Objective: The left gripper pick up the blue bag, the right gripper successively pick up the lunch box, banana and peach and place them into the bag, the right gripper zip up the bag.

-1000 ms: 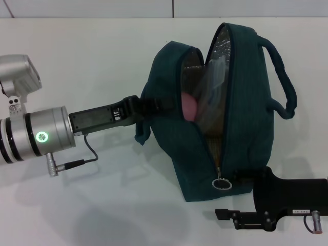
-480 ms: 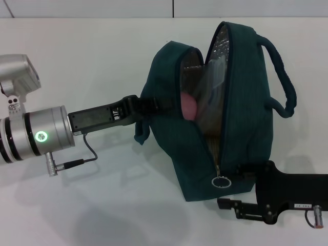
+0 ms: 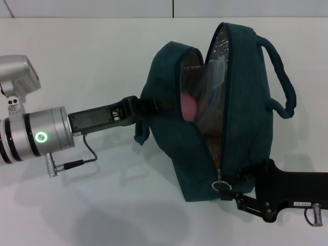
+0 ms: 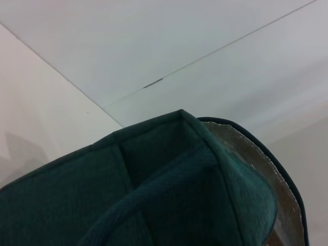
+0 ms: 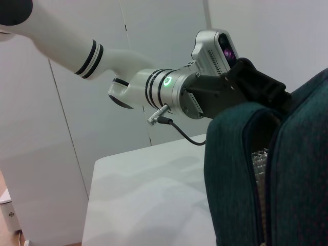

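Counting the load, we see one blue bag [image 3: 246, 118] standing unzipped on the white table [image 3: 92, 56], with one peach [image 3: 188, 106] and one lunch box [image 3: 212, 95] inside. Our left gripper [image 3: 149, 106] is clamped on the bag's near handle. Our right gripper [image 3: 225, 189] sits at the single zipper ring [image 3: 219, 184]; its fingers are partly open and closing.

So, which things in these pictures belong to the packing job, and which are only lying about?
Belonging to the job:
- blue bag, top open
- peach, inside the bag
- lunch box, inside the bag
- zipper ring pull
- left end effector, at the bag's side
- right end effector, at the ring pull

Only lying about:
- nothing loose; only the white table
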`<state>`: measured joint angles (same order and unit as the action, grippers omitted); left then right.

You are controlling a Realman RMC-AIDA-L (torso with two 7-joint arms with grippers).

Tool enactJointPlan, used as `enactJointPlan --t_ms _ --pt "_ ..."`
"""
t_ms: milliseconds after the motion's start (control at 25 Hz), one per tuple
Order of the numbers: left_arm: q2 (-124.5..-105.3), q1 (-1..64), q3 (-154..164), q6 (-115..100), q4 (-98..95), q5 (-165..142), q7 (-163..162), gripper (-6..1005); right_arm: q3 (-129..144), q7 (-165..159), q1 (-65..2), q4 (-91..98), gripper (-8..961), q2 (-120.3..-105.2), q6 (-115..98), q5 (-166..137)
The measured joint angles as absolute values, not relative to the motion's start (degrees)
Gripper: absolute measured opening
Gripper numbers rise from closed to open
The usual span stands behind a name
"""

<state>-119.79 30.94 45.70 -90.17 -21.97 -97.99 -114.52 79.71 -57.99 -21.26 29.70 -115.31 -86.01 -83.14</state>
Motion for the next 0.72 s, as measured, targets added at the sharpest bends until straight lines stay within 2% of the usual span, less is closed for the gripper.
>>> enactJointPlan --t_ms 40,680,720 --pt "-119.79 30.9 45.7 -90.2 -22.0 -98.0 -114.5 65 79.7 -58.0 -21.3 29.7 226 -115.31 -86.0 -83.1" --pt "-119.87 30.8 45.7 -90.2 -22.0 -98.0 -114.5 77 79.7 -58.0 -21.3 29.6 206 -115.35 -84.5 -83.0" --pt "-119.88 30.8 45.7 -90.2 -22.0 -98.0 -114.5 77 79.8 -58.1 -21.3 29.6 140 -115.37 -84.3 -83.0"
